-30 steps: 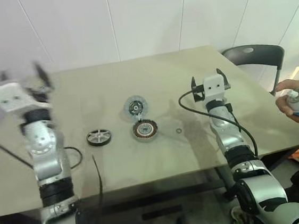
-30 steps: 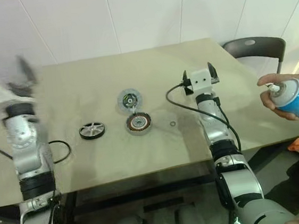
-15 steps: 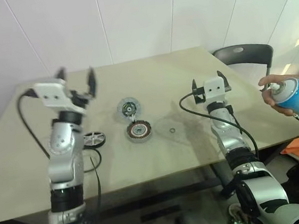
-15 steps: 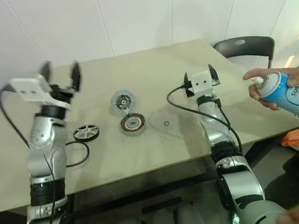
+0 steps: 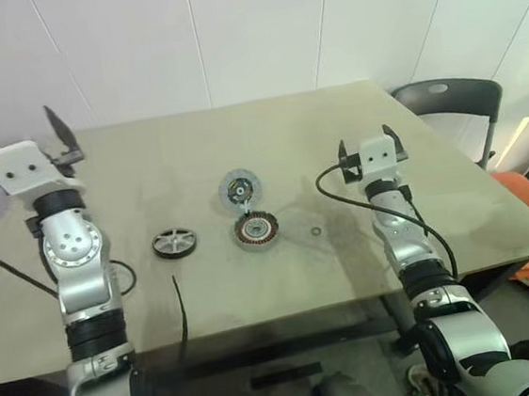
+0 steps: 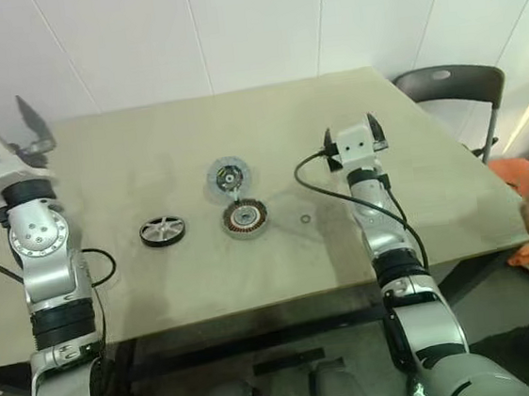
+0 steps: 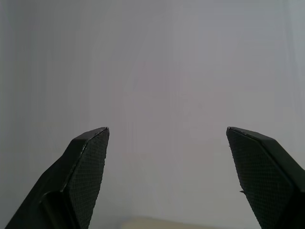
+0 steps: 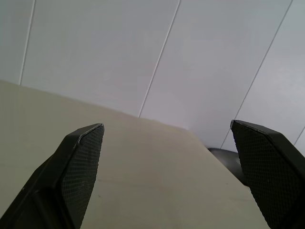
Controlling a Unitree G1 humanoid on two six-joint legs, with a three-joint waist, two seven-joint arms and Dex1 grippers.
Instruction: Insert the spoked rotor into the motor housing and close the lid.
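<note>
Both end effectors are raised off the desk [image 5: 208, 289], fingers spread, nothing gripped: left end effector [image 5: 24, 138], right end effector [image 5: 369, 144]; spoked rotor [image 5: 175, 242] lies flat mid-desk, motor housing [image 5: 256, 229] near its right, apart.

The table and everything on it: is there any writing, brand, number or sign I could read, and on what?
None can be read now.
Spoked rotor: no marking shows.
Motor housing: copper coils, no legible print.
Round lid behind it: too small to tell.
Small ring: plain.
Left gripper and right gripper: no labels visible.
</note>
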